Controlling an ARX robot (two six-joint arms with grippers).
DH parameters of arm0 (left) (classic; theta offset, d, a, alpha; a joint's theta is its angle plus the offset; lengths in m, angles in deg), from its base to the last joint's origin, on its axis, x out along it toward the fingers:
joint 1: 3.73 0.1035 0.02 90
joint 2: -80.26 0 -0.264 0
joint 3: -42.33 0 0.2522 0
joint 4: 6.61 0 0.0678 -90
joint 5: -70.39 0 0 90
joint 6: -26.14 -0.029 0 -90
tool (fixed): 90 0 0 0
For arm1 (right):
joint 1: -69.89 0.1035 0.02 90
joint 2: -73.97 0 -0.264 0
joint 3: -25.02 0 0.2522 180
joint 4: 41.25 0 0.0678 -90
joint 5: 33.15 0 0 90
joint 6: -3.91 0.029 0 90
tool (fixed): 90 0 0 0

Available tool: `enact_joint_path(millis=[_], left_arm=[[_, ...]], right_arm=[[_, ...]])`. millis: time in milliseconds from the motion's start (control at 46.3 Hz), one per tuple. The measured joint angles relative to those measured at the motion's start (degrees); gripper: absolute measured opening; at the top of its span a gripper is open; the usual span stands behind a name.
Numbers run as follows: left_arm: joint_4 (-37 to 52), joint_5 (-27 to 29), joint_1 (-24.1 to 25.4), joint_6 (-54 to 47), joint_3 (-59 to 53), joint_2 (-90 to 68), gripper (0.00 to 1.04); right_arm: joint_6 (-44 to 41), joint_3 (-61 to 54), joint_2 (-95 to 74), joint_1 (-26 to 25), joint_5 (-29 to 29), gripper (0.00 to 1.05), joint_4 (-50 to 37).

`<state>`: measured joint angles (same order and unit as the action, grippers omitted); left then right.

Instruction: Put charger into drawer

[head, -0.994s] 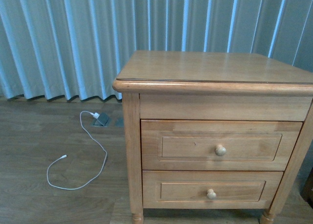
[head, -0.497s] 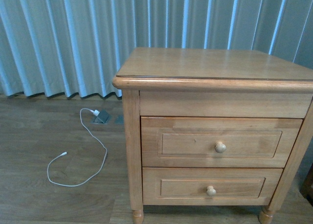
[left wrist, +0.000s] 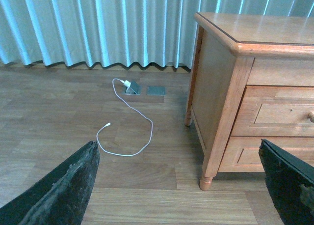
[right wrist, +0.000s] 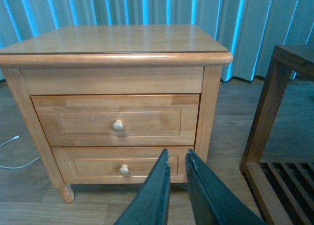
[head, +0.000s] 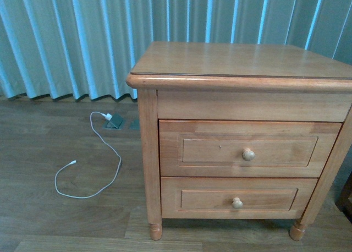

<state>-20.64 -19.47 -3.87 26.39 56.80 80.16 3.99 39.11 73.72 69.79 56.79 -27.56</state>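
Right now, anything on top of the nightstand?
The nightstand top shows bare wood in all three views; no charger is on it. Both the upper drawer and the lower drawer are shut, so their insides are hidden.

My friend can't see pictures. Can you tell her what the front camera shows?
A honey-coloured wooden nightstand with its upper drawer and lower drawer shut stands before pale curtains. A thin white cable lies on the wooden floor.
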Motion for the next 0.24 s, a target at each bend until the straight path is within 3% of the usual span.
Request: enact_joint_path(millis=[86, 238], left_arm=[[0.0, 0.0, 0.0, 0.0, 0.0, 0.0, 0.99], [0.0, 0.0, 0.0, 0.0, 0.0, 0.0, 0.99]], right_arm=[[0.0, 0.0, 0.0, 0.0, 0.0, 0.27, 0.0], [0.0, 0.0, 0.0, 0.0, 0.0, 0.61, 0.0]])
